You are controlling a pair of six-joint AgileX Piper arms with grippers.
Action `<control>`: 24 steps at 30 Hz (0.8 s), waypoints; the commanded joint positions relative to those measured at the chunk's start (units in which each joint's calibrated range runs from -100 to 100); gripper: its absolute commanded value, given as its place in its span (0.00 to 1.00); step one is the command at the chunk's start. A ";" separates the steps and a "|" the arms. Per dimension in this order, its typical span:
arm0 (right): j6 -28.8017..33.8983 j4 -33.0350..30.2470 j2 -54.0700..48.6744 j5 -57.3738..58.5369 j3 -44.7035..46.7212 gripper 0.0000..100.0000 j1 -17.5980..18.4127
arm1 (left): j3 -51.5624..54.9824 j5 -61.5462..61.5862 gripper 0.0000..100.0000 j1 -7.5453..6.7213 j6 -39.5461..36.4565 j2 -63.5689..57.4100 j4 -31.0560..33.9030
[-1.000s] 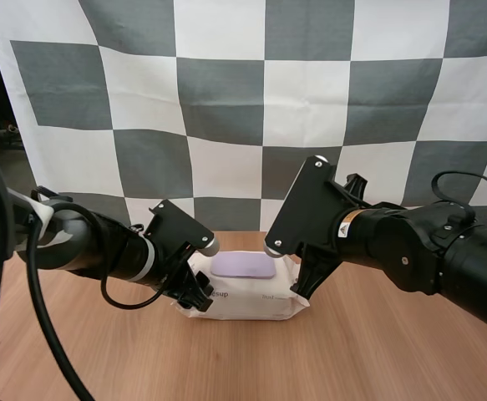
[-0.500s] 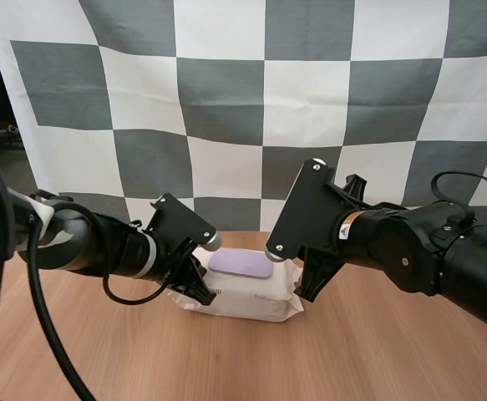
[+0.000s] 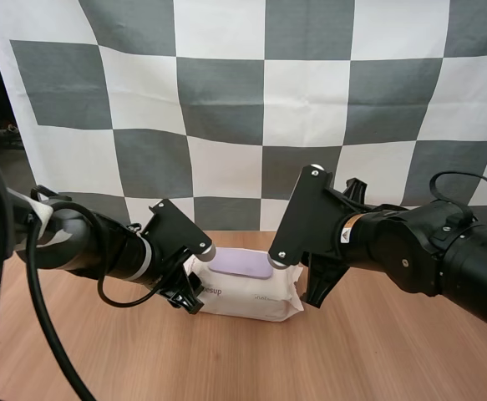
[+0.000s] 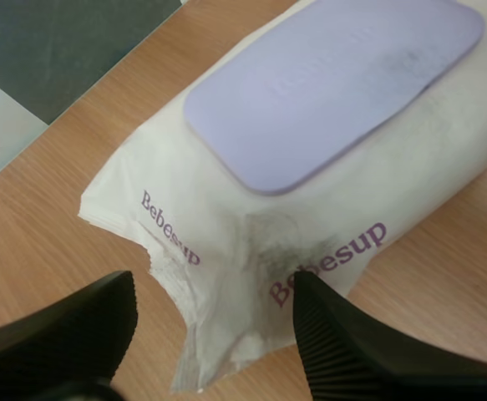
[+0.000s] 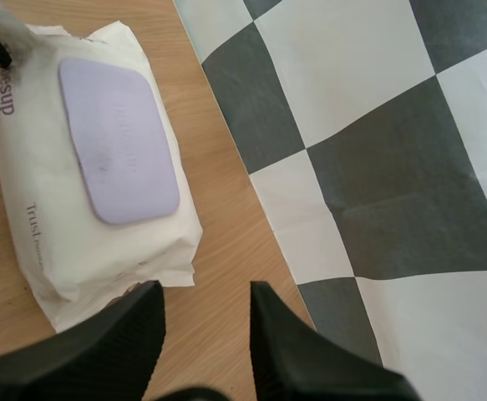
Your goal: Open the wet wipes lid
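While the white pack of wet wipes (image 3: 247, 291) lies flat on the wooden table (image 3: 377, 351) at mid-scene, its purple lid (image 3: 241, 265) down and shut on top, an arm flanks it on either side. At the pack's left end the left gripper (image 4: 214, 288) has its fingers spread wide and grips nothing, the crimped end seam showing between the tips. Over on the right, the right gripper (image 5: 203, 294) has its fingers parted too, nothing between them, poised above bare wood just off the pack's right end, apart from the lid.
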 commanded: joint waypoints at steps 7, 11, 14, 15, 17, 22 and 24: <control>-0.04 0.06 -0.04 1.47 0.01 0.58 0.04 | 0.02 -0.92 0.91 -0.03 1.13 6.58 0.24; -0.04 0.06 -0.04 1.47 0.01 0.58 0.04 | 0.02 -1.66 0.89 -0.03 2.43 7.46 -0.09; -0.04 0.06 -0.04 1.13 0.01 0.58 0.04 | 0.02 1.14 0.75 -0.03 3.77 7.35 -2.12; -0.04 0.06 -0.04 1.13 0.01 0.58 0.04 | 0.02 2.43 0.69 -0.03 4.24 7.48 -2.70; 0.05 0.06 -0.04 1.14 0.01 0.57 0.04 | 0.02 3.61 0.50 -0.03 5.72 7.73 -5.01; 0.05 0.06 -0.04 1.14 0.01 0.57 0.04 | 0.02 3.78 0.15 -0.03 9.15 7.77 -9.67; 0.05 0.06 -0.04 1.14 0.01 0.57 0.04 | 0.02 4.16 0.04 -0.03 8.81 7.77 -9.67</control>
